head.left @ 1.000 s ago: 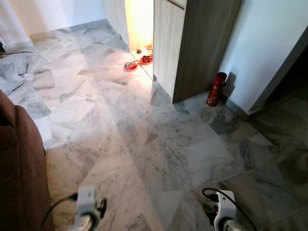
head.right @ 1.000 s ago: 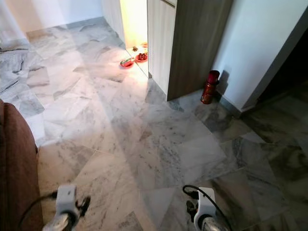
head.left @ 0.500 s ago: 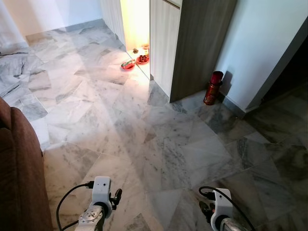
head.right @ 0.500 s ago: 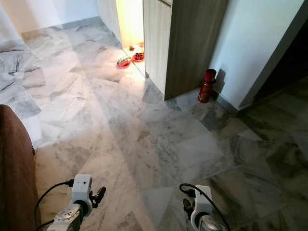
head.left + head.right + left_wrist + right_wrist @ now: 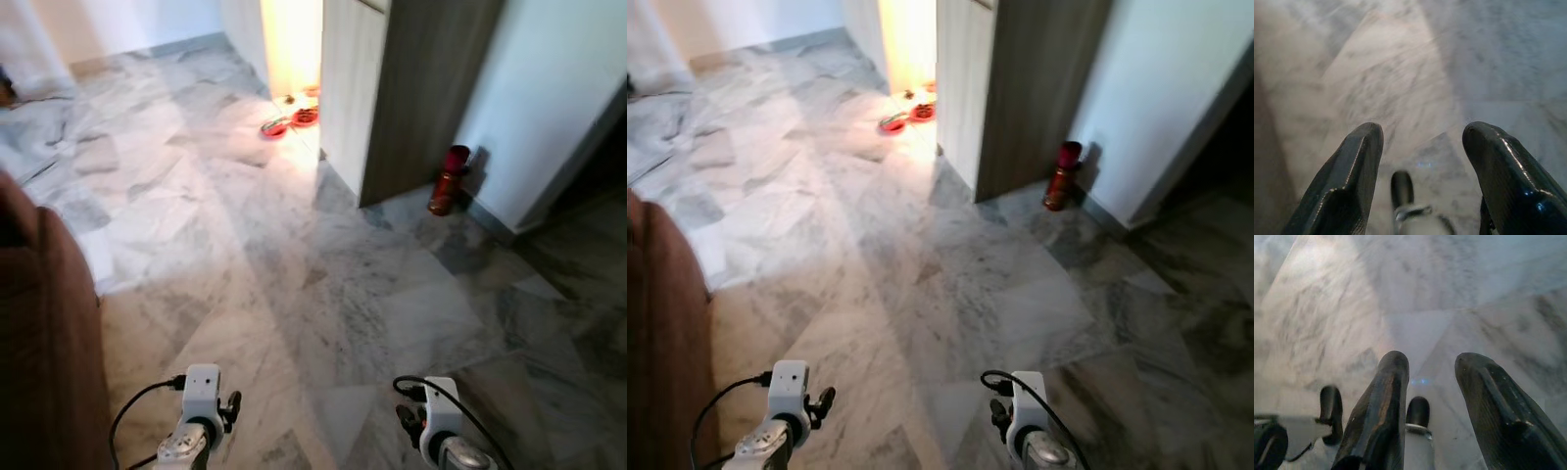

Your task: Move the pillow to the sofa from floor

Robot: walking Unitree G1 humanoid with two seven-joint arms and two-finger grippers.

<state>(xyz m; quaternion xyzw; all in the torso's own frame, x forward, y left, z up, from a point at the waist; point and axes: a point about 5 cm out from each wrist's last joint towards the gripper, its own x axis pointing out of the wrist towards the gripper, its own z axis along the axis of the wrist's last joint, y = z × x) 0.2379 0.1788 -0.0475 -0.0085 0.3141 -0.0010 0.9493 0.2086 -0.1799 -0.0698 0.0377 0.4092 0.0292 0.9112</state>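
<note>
- No readable writing on anything in view.
- Left gripper (image 5: 1420, 161) hangs low over the marble floor (image 5: 323, 284), fingers spread, nothing between them.
- Right gripper (image 5: 1432, 387) likewise – released, empty, above bare tile.
- Brown sofa (image 5: 44, 333) at the robot's left.
- Red bottle (image 5: 448, 179) by the wall; red bowls (image 5: 291, 121) near the cupboard (image 5: 411, 88).
- Versus half a second ago: whole view shifted and blurred – camera moved.

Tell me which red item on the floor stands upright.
The tall red bottle by the white wall beside the cabinet stands upright; the two red dishes in the lit doorway are low and flat.
</note>
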